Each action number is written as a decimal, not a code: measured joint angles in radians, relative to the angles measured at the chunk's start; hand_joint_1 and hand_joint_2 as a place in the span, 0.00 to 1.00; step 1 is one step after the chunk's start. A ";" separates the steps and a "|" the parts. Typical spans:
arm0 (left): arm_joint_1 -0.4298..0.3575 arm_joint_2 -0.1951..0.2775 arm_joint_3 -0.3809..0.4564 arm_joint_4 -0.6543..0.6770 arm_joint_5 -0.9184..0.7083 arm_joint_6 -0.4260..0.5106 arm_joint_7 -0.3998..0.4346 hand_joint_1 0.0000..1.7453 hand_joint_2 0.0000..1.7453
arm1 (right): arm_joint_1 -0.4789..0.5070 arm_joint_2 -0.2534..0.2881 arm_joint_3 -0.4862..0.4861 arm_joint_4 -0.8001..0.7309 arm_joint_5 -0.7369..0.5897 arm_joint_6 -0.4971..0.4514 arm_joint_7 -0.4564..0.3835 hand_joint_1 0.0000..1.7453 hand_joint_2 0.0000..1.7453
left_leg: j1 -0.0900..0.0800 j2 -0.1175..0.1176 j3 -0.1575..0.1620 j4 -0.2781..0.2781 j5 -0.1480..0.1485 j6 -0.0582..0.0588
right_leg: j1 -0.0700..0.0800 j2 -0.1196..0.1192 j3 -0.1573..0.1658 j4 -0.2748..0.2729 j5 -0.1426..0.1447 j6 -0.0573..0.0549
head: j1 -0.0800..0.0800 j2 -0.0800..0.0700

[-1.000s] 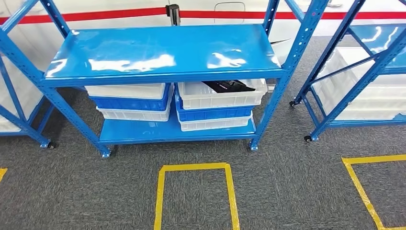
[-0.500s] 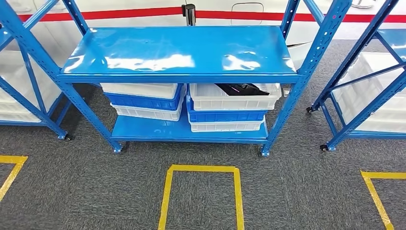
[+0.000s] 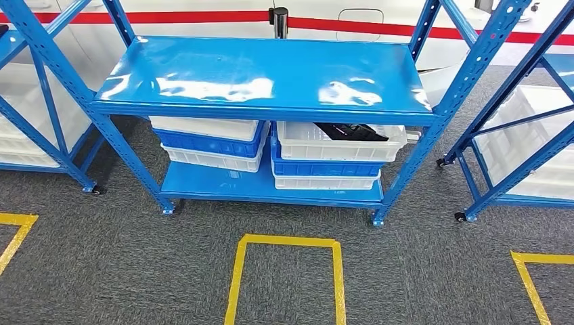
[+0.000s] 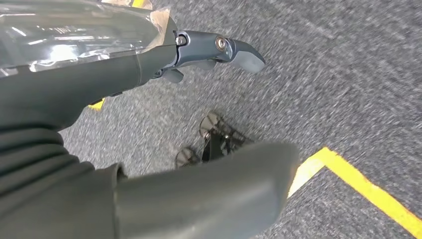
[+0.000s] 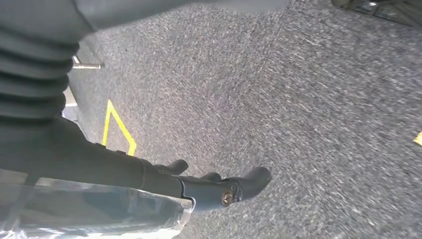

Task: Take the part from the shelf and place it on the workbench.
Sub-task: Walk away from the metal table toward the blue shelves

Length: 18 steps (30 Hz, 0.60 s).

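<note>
Black part (image 3: 348, 131) in white bin (image 3: 338, 142), lower shelf (image 3: 223, 186) rt.

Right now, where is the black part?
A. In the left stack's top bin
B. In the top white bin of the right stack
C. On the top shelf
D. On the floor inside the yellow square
B: the black part lies in the white bin topping the right stack.

Blue shelf (image 3: 264, 74); white, blue bins (image 3: 325, 159); grey carpet (image 3: 101, 271), yellow tape (image 3: 284, 241).
</note>
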 joint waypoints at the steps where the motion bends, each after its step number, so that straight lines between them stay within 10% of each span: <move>1: 0.000 0.000 -0.002 0.000 -0.004 0.002 0.001 0.00 1.00 | 0.001 -0.001 -0.003 0.000 -0.003 0.000 -0.003 0.00 1.00 | -0.001 -0.001 0.001 -0.001 0.000 0.002 | 0.000 0.002 -0.033 0.066 -0.030 -0.003 | 0.001 0.000; 4: 0.001 0.000 -0.003 0.000 -0.010 0.006 0.005 0.00 1.00 | 0.000 -0.003 -0.013 0.000 -0.007 -0.004 -0.013 0.00 1.00 | -0.003 -0.006 0.002 0.000 -0.001 0.003 | -0.003 0.005 -0.104 0.199 -0.066 0.006 | 0.002 0.000; 8: 0.002 -0.002 -0.008 0.000 -0.011 0.012 0.007 0.00 1.00 | 0.004 -0.006 -0.019 0.000 -0.010 -0.005 -0.019 0.00 1.00 | -0.003 -0.020 0.006 0.013 -0.013 -0.013 | -0.012 0.007 0.000 -0.030 0.040 0.034 | 0.003 0.000; 14: 0.003 -0.002 -0.018 0.000 -0.017 0.019 0.012 0.00 1.00 | 0.000 -0.003 -0.025 0.000 -0.016 -0.005 -0.031 0.00 1.00 | 0.000 -0.016 -0.009 0.054 -0.046 -0.039 | -0.015 0.008 0.026 -0.083 0.062 -0.007 | 0.001 0.000; 18: 0.004 -0.003 -0.023 0.000 -0.029 0.019 0.013 0.00 1.00 | 0.002 -0.003 -0.037 0.000 -0.028 -0.006 -0.041 0.00 1.00 | 0.007 -0.005 -0.124 0.294 -0.161 -0.057 | -0.013 0.005 0.023 -0.083 0.062 -0.019 | -0.005 0.000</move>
